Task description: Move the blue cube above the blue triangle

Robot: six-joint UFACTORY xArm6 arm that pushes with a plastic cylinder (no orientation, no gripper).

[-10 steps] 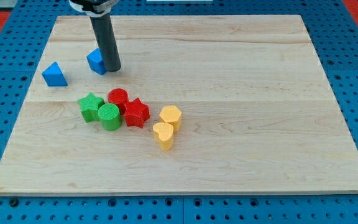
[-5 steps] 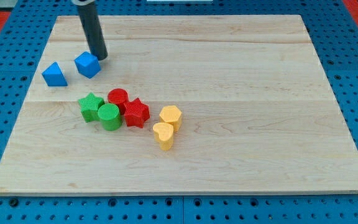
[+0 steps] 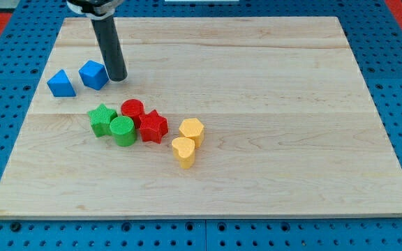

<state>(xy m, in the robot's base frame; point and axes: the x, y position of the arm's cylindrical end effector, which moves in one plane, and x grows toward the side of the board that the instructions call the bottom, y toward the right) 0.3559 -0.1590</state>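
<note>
**Board contents, upper-left corner in use**

On the wooden board [image 3: 257, 84], toward the view's top left, I hold my tip [image 3: 118, 78] down on the surface. I carry no gripper, only a straight dark rod, so nothing spreads, presses together or pinches.

1. Blue cube [image 3: 93, 74]: just to the view's left of my tip, so close that I cannot tell whether we touch. It sits turned at an angle to the board's edges.
2. Blue triangle [image 3: 61, 84]: just beside the blue cube on the view's left and a little lower, a narrow gap between them. The cube stands to its right and slightly higher, not directly above it.
3. Green star [image 3: 102, 119]: below the two blue blocks, at the left end of a tight cluster.
4. Green cylinder [image 3: 123, 130]: touching the green star on its right.
5. Red cylinder [image 3: 132, 110]: at the cluster's top, behind the green cylinder.
6. Red star [image 3: 153, 126]: right of the red cylinder, touching it.
7. Yellow hexagon [image 3: 192, 130]: near the red star, on its right.
8. Yellow heart [image 3: 183, 152]: directly below the hexagon, touching it.

My tip stands well apart from the cluster.
</note>
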